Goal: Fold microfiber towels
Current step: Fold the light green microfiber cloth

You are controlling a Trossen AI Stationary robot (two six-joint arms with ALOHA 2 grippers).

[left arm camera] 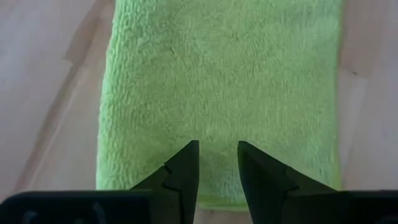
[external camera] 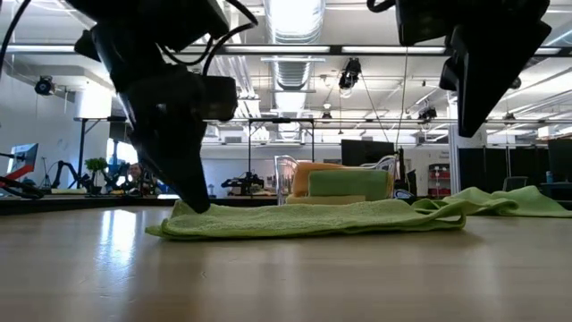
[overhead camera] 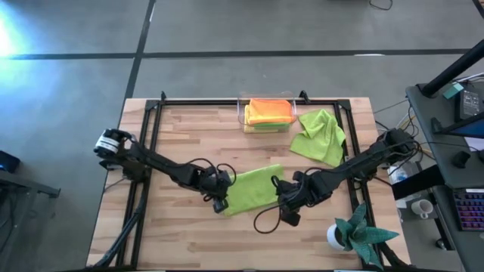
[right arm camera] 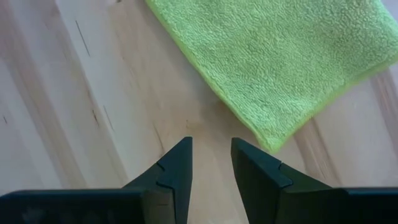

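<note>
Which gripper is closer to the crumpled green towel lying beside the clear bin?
The right. The right gripper sits just below-left of the crumpled green towel, over bare wood, while the left gripper is farther off, at the far end of the folded green towel.

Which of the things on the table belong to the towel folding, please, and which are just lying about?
Job: flat lime green towel; crumpled lime green towel; folded towels in the clear bin.
Lying about: teal plant in a white pot.

Two loose green towels (overhead camera: 253, 189) (overhead camera: 319, 137), one bin (overhead camera: 242, 112), one plant (overhead camera: 361, 233)
</note>
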